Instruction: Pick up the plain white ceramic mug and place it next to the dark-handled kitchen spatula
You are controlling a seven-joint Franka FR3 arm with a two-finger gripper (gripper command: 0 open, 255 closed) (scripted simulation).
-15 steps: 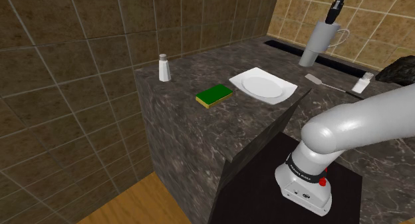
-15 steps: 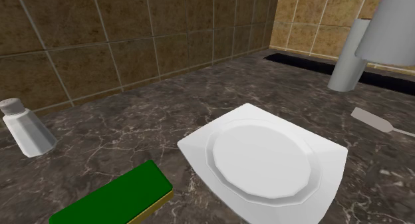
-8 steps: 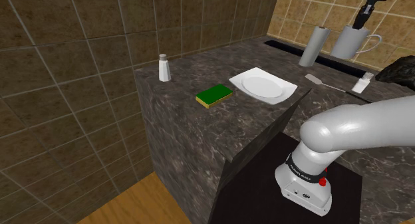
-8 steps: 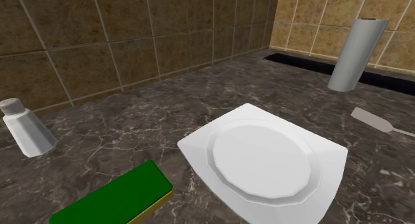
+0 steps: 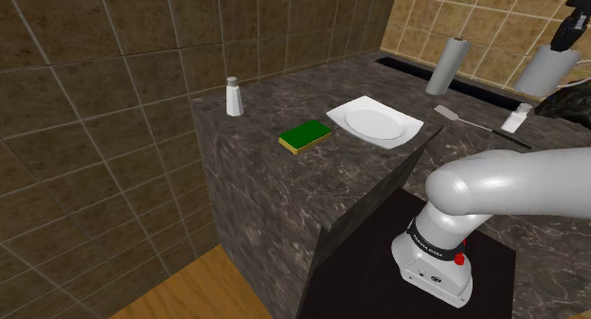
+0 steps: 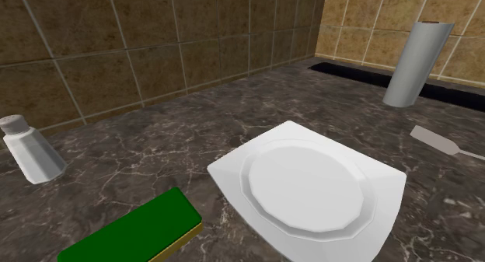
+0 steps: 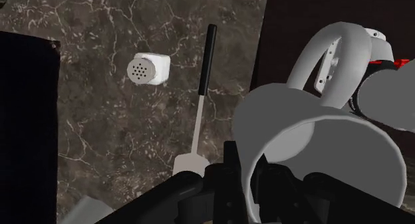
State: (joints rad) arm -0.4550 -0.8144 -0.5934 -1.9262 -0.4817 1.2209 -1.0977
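We see a dark marbled bench (image 5: 284,104), and we take the spatula (image 5: 462,117) on it as our landmark. The white arm (image 5: 511,183) rises from its stand at the near side of the bench and reaches over to the shoulder view's right of the spatula. A white square plate (image 5: 375,121) lies to the shoulder view's left of the spatula, near it but apart. A grey upright cylinder (image 5: 446,66) stands behind the spatula's blade. The pale grey-white mug (image 5: 546,71) hangs tilted in the air, above the spatula and to its right in the shoulder view, clear of the bench. The gripper (image 5: 571,31) pinches the mug's rim, one finger inside the wall and one outside, as the wrist view shows. A green sponge (image 5: 306,135) lies beyond the plate from the spatula. The spatula has a dark handle and a pale blade. A tall shaker (image 5: 234,97) stands far from it past the sponge, and a small shaker (image 5: 517,118) stands upright just beside the handle.
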